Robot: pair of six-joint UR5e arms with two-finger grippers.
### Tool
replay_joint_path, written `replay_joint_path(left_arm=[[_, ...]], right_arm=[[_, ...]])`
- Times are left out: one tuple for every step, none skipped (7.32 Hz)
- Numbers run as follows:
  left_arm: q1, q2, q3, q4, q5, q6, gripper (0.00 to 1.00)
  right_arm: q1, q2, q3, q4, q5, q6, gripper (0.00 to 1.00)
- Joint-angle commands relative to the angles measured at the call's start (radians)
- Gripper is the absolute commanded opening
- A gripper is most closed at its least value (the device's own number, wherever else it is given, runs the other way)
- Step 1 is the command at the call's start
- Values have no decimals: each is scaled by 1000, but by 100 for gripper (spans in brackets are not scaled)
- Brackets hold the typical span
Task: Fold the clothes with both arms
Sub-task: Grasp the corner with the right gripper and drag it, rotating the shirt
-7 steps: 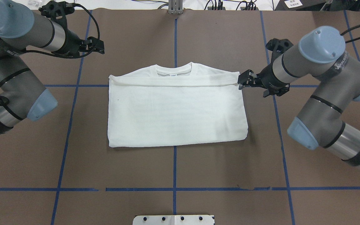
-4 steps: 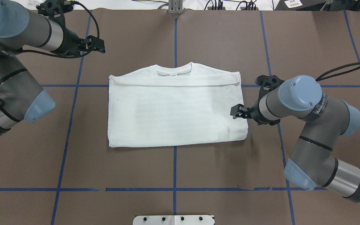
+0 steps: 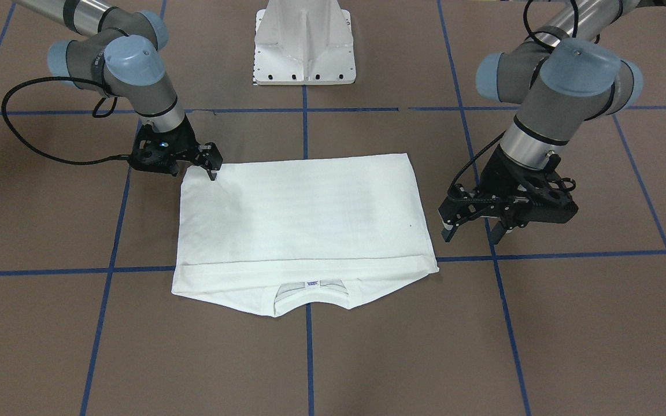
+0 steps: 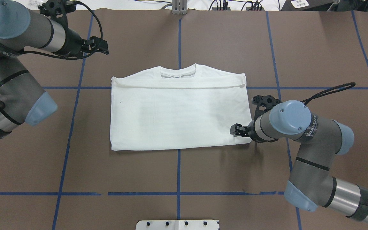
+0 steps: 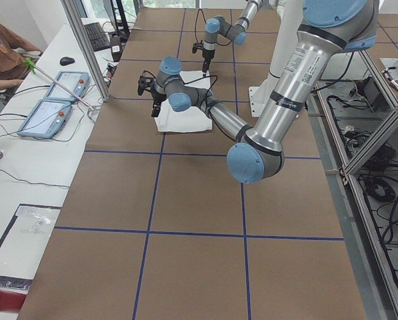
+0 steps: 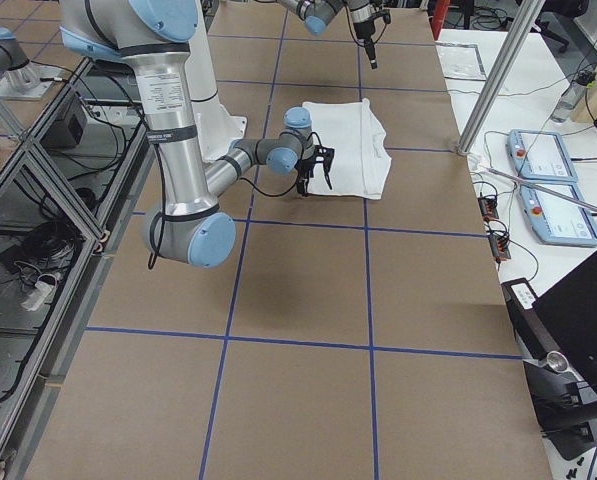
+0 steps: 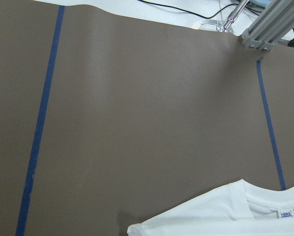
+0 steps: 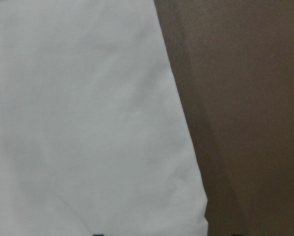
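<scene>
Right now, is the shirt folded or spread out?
Folded: the shirt is a compact rectangle, no sleeves showing, a layer edge crossing below the collar.

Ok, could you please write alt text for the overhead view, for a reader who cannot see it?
A folded white shirt lies flat on a brown table with blue tape lines, collar at the far side. The right gripper is at its near right corner; the left gripper hangs apart, beyond the far left corner.

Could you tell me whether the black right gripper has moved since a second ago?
Yes. The black right gripper has travelled along the folded white shirt's right edge, from the collar end to the near corner.
</scene>
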Motion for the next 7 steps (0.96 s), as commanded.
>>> replay_joint_path(left_arm=[[0,0,4,0,1,2,100],[0,0,6,0,3,2,100],[0,0,7,0,4,2,100],[0,0,10,-2,4,2,100],[0,0,10,0,4,2,100],[0,0,12,0,4,2,100],[0,0,12,0,4,1,100]], right_arm=[[1,-1,7,-1,0,1,7],[1,-1,9,-1,0,1,0],[2,-5,12,-1,-1,1,0],[2,-14,15,-1,-3,-1,0],[5,-14,16,-1,-3,-1,0],[7,-49,35,1,-1,-4,0],[7,-96,77,1,-3,-8,0]])
